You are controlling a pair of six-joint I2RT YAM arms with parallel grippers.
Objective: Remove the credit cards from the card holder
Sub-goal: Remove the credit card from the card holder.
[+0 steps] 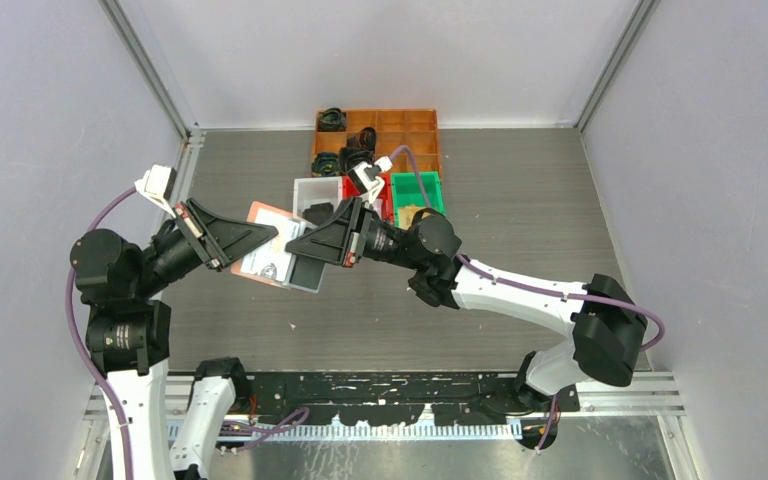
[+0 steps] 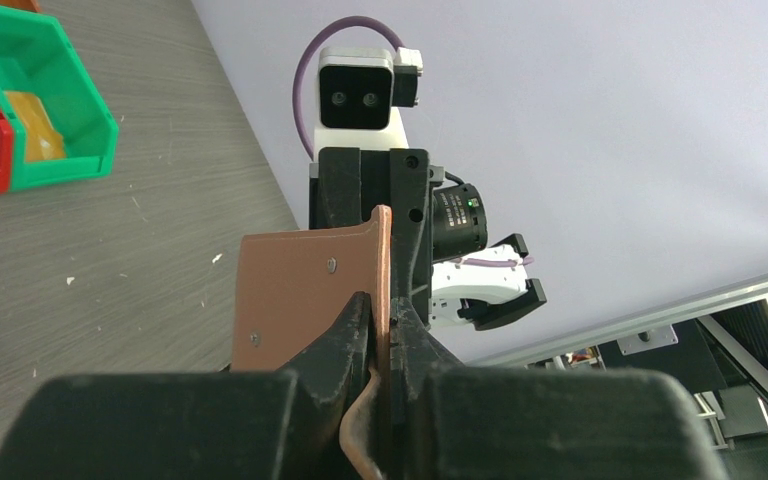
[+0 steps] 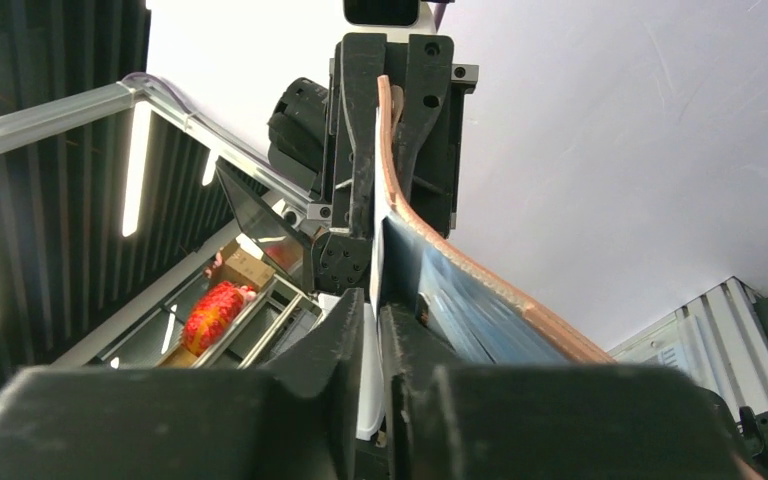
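Both grippers hold the card holder [image 1: 304, 272] in the air above the table's middle left. My left gripper [image 1: 265, 237] is shut on its tan-pink back [image 2: 300, 290], which stands edge-on between the fingers in the left wrist view, where that gripper [image 2: 385, 325] shows close up. My right gripper [image 1: 297, 246] faces it and is shut on a whitish-silver credit card [image 3: 375, 272] beside the grey-blue pocket face [image 3: 460, 305]. The right gripper [image 3: 372, 310] is seen close up in its wrist view. The card's white face [image 1: 263, 256] shows from above. The orange-yellow and black cards are hidden.
An orange compartment tray [image 1: 405, 125] with black coiled bundles [image 1: 332, 119] stands at the back. White [image 1: 312, 189], red [image 1: 354, 186] and green [image 1: 422, 189] bins sit just behind the grippers. The green bin [image 2: 55, 95] also shows in the left wrist view.
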